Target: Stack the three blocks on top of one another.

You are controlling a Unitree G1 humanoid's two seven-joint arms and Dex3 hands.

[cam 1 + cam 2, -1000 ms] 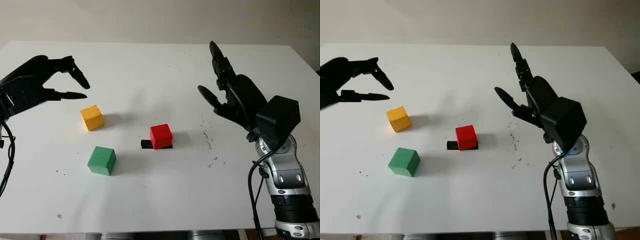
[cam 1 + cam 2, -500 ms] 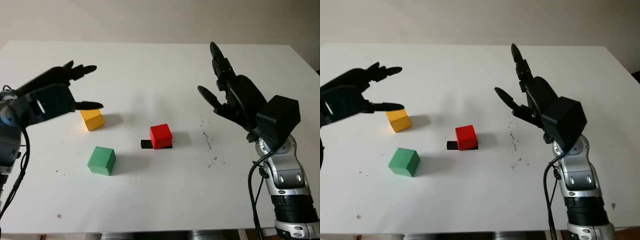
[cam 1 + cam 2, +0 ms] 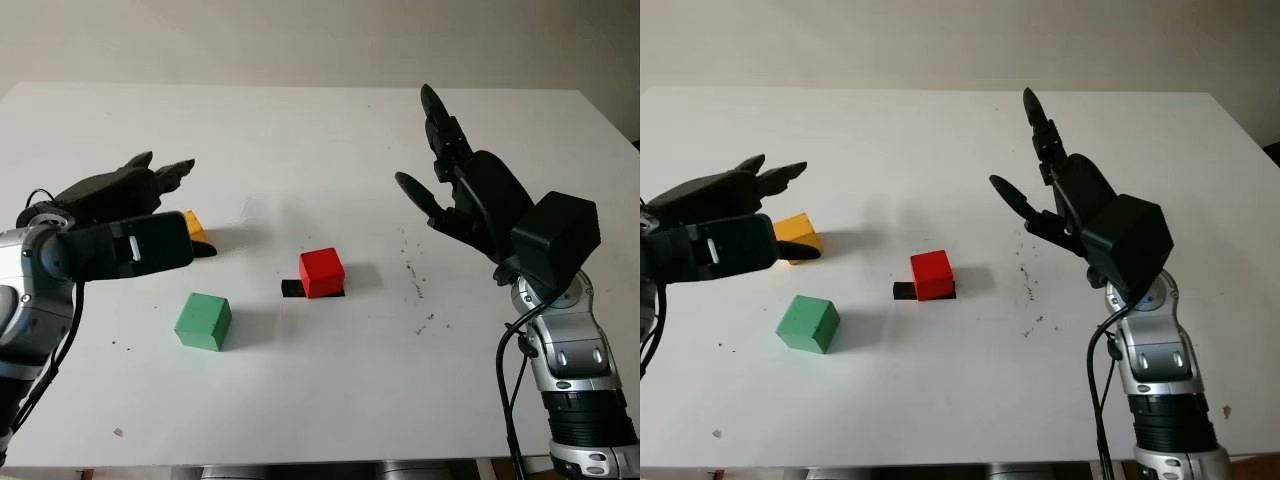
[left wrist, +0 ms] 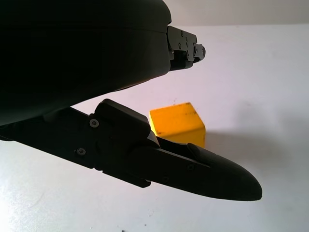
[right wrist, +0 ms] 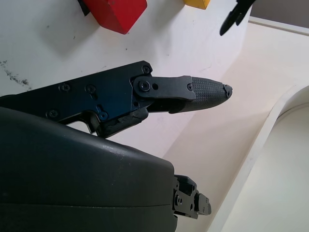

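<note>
Blocks for stacking lay apart on the white table (image 3: pixel 300 130): a small yellow wooden-looking cube (image 4: pixel 176 124) sat below the fingers (image 4: pixel 193 169) of my left hand (image 3: pixel 125 225), which had not closed on it and held nothing, a green cube (image 3: pixel 204 321) lay nearer me, and a red cube (image 3: pixel 322 272) rested at mid-table on a flat black piece (image 3: pixel 291 288). I judged each cube light, rigid and smooth-faced, best pinched across two opposite vertical faces, squarely, lest it twist out. My right hand (image 3: pixel 455 190) was raised over the table's right side, released and empty.
</note>
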